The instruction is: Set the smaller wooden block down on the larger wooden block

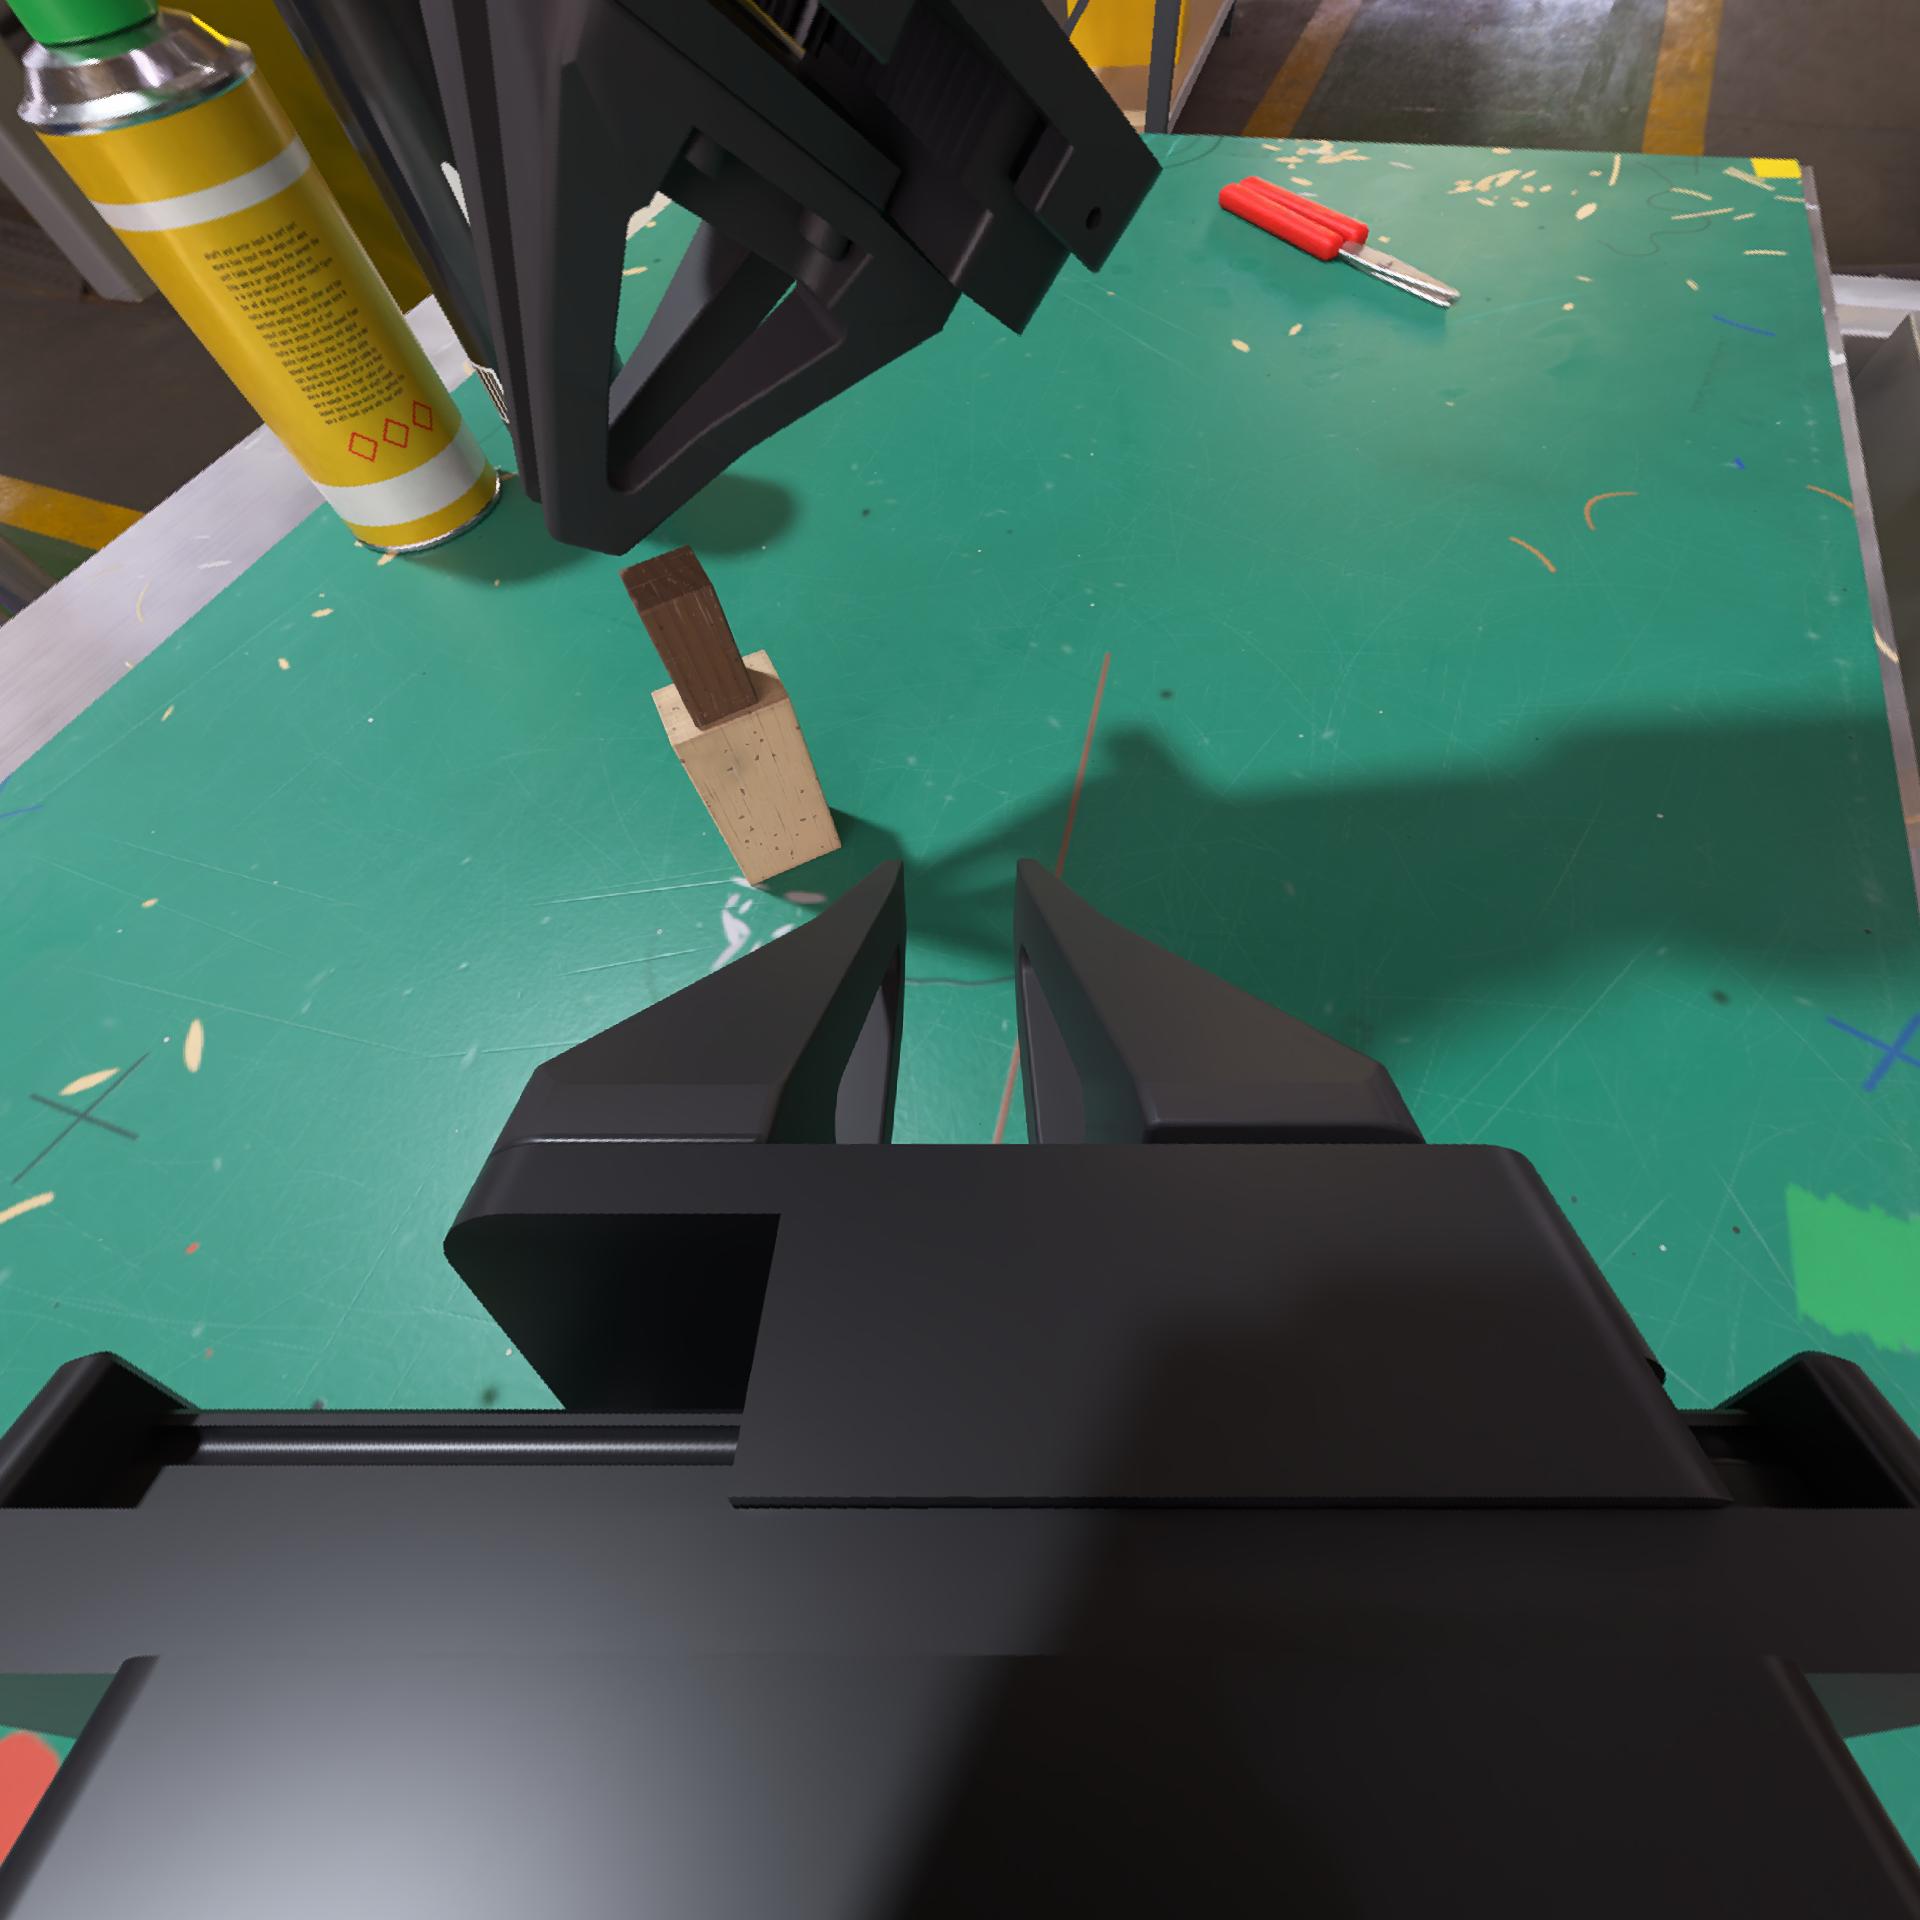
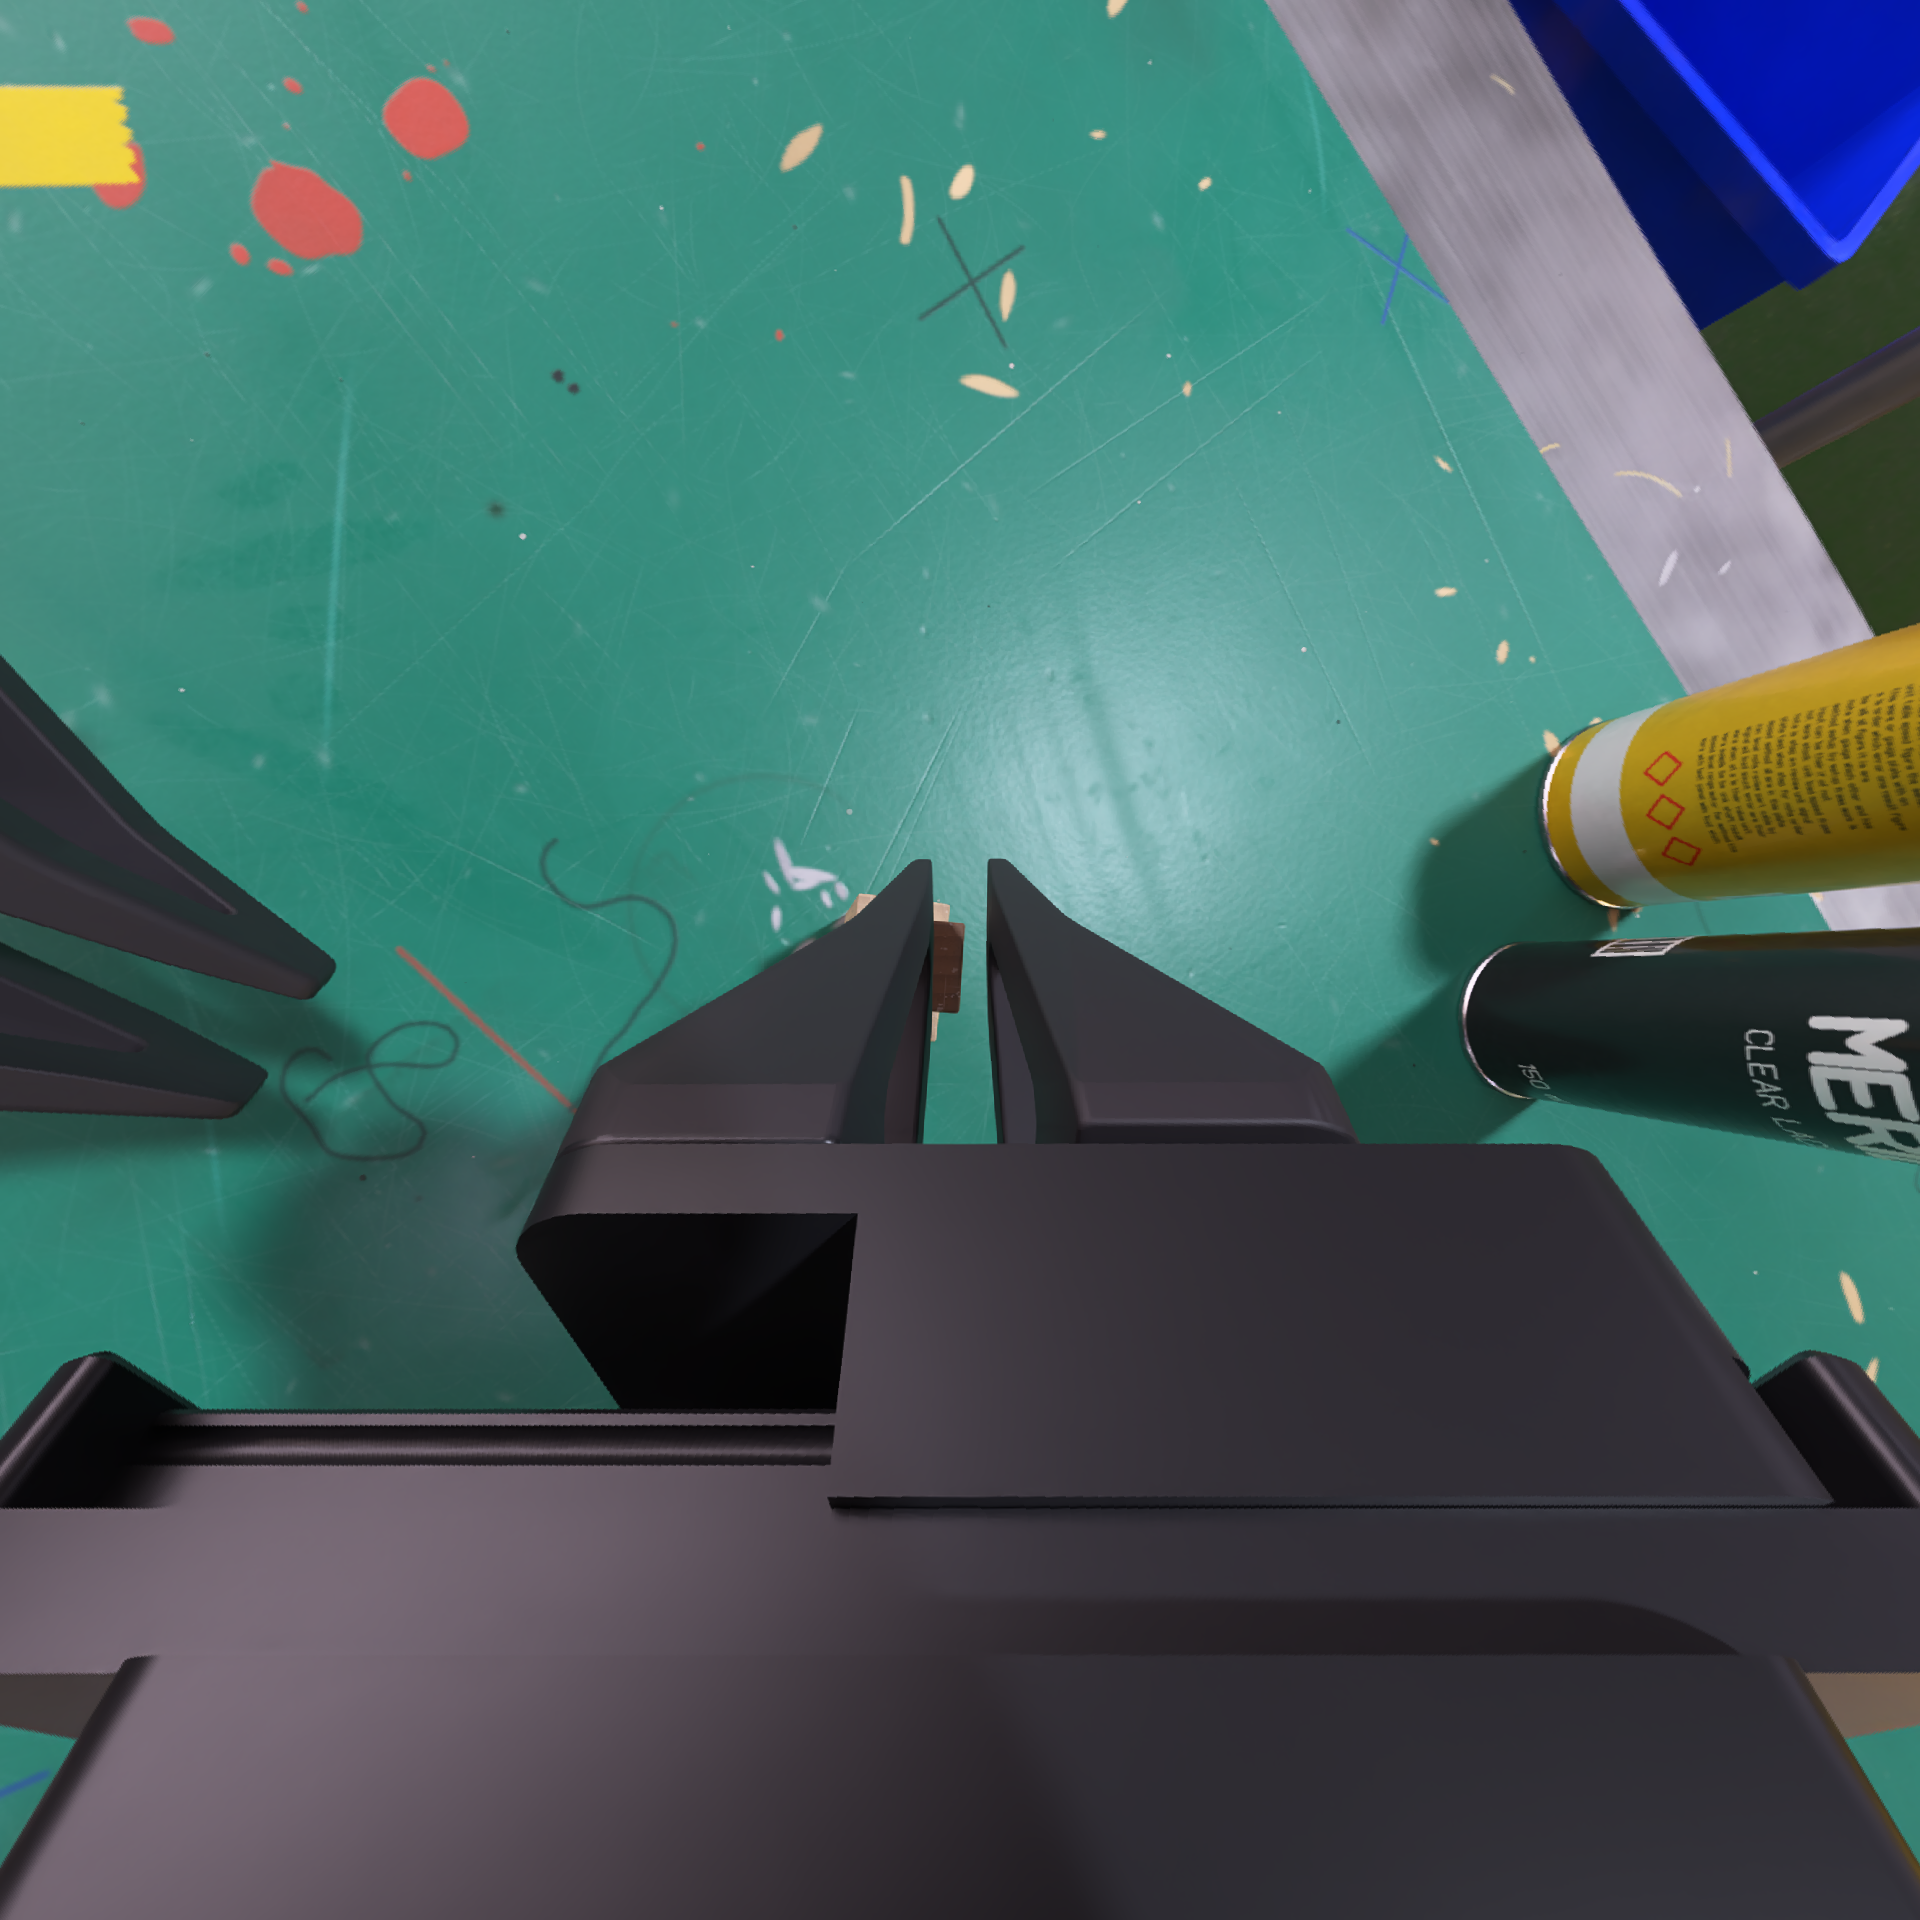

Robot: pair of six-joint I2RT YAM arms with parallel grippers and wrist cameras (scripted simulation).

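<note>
Our right claw (image 2: 958,883) hangs just above the small dark block (image 1: 694,636). Its fingers are slightly apart, and a sliver of the brown wood shows in the gap. In the left wrist view the tips sit above the block's top with a gap showing, so we judge the claw holds nothing. The dark block stands on end on top of the pale block (image 1: 750,771), which stands upright on the table (image 1: 1351,540).

We judge the placing step is done, or nearly so. What remains for us is to lift the right claw straight up, without brushing the tall, narrow stack.

Our left claw (image 1: 958,878) is empty, its fingers a little apart, hovering well away from the pale block. It should stay clear of the stack.

The dark block is a slim, square-ended stick with fine grain. The pale one is thicker, light, speckled wood. The table is a scuffed green mat strewn with wood chips. A yellow spray can (image 1: 260,281) stands near, and a dark can (image 2: 1704,1039) beside it. Red-handled pliers (image 1: 1335,239) lie well apart.
</note>
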